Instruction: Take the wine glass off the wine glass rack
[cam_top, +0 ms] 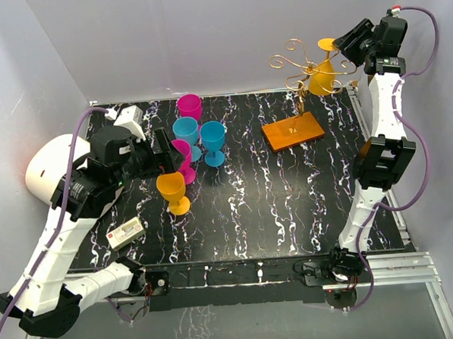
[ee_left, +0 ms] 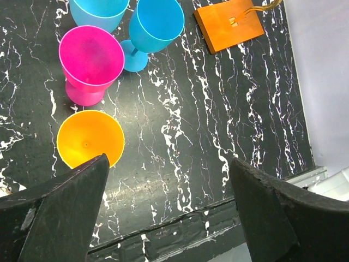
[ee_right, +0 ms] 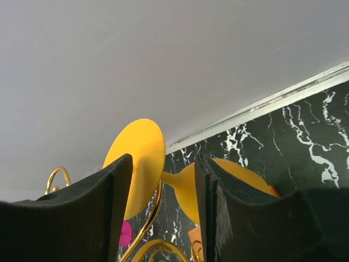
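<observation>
The wine glass point(cam_top: 322, 76) is yellow-orange and hangs upside down from a curled arm of the gold wire wine glass rack point(cam_top: 300, 62), which stands on its orange base point(cam_top: 293, 130) at the back right. My right gripper point(cam_top: 344, 45) is up at the glass's foot. In the right wrist view its fingers point(ee_right: 163, 164) are open and straddle the stem and round foot of the glass point(ee_right: 139, 158), with the gold wire point(ee_right: 144, 229) just below. My left gripper point(cam_top: 165, 154) is open and empty, and hovers above an orange glass point(ee_left: 90, 137) standing on the table.
Two pink glasses point(cam_top: 189, 105) point(cam_top: 182, 156) and two blue glasses point(cam_top: 185, 130) point(cam_top: 213, 141) stand at the back left beside the orange one point(cam_top: 173, 190). A small white box point(cam_top: 125, 233) lies near the front left. The grey back wall is right behind the rack.
</observation>
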Robot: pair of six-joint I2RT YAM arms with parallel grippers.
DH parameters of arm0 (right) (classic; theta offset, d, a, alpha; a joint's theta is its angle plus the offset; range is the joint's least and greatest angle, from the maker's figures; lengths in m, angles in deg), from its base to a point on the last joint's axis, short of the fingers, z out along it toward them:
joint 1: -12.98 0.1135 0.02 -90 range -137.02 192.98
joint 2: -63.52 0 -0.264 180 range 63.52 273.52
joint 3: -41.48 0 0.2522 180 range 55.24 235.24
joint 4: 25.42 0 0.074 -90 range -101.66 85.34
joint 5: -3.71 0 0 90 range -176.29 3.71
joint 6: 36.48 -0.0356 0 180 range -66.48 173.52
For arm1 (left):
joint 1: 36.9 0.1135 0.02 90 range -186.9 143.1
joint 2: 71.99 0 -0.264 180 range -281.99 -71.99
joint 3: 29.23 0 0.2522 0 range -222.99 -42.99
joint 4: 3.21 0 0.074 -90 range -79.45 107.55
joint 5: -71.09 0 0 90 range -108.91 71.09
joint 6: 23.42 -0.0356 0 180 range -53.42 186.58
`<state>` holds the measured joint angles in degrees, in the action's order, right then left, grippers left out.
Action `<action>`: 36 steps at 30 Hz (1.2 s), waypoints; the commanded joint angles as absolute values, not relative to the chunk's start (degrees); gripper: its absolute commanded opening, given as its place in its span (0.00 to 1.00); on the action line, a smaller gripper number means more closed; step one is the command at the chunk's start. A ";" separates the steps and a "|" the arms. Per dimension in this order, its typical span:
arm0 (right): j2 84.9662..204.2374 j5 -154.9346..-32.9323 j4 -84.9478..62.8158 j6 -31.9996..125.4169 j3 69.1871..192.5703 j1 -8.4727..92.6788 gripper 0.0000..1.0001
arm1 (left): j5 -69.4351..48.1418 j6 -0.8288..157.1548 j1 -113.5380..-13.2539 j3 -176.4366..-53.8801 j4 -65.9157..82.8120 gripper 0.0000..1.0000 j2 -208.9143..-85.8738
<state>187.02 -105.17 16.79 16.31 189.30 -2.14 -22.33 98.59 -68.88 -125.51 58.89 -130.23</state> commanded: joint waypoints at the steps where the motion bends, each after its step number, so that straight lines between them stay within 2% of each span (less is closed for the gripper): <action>1: 187.32 -109.17 11.62 13.47 192.70 -2.38 0.46 | -23.48 97.56 -68.73 -127.60 59.77 0.91 -129.58; 13: 188.04 -110.46 9.22 11.22 191.82 -2.33 0.32 | -23.56 97.74 -68.72 -126.44 59.59 0.91 -129.19; 21: 188.34 -110.64 8.20 9.96 191.91 -2.38 0.19 | -23.47 97.84 -68.74 -126.34 59.46 0.91 -129.60; 36: 186.06 -109.84 5.04 6.41 190.19 -2.99 0.11 | -22.91 98.22 -68.72 -126.44 59.18 0.91 -129.59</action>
